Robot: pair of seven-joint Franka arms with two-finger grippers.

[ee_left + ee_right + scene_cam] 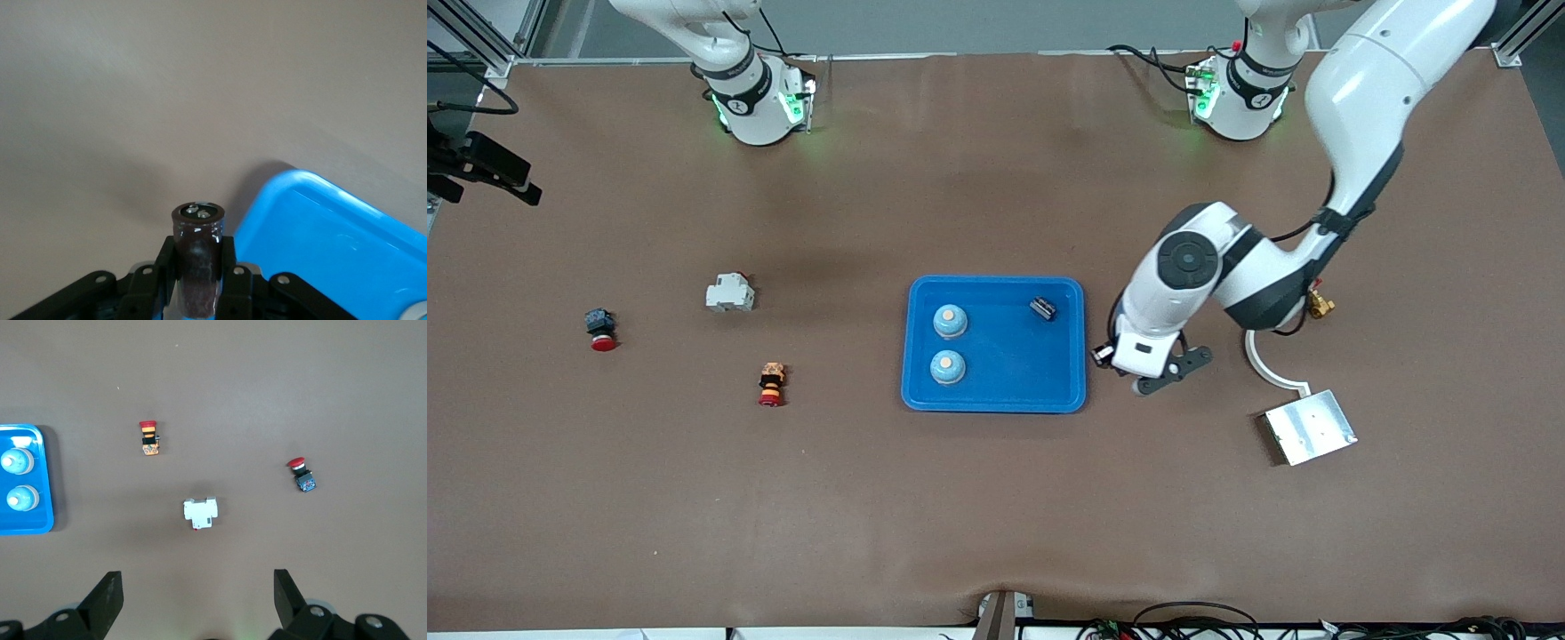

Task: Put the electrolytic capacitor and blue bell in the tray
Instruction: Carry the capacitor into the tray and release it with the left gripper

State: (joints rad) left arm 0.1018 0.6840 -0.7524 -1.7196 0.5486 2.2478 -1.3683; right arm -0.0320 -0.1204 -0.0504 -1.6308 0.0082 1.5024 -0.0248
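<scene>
The bright-blue tray (1014,356) lies mid-table. Two blue bells (950,321) (947,366) stand in it, and a small dark cylindrical part (1043,308) lies in its corner toward the robots. My left gripper (1104,354) is just off the tray's rim toward the left arm's end. In the left wrist view the left gripper (198,248) is shut on a dark brown electrolytic capacitor (198,230), with the tray's rim (293,183) beside it. My right gripper (197,583) is open and empty, high over the table at the right arm's end; it shows at the left edge of the front view.
A white breaker (730,292), a red button on a dark body (601,329) and an orange-and-red button (771,383) lie toward the right arm's end. A silver metal plate (1311,426), a white curved part (1267,364) and a brass fitting (1319,307) lie toward the left arm's end.
</scene>
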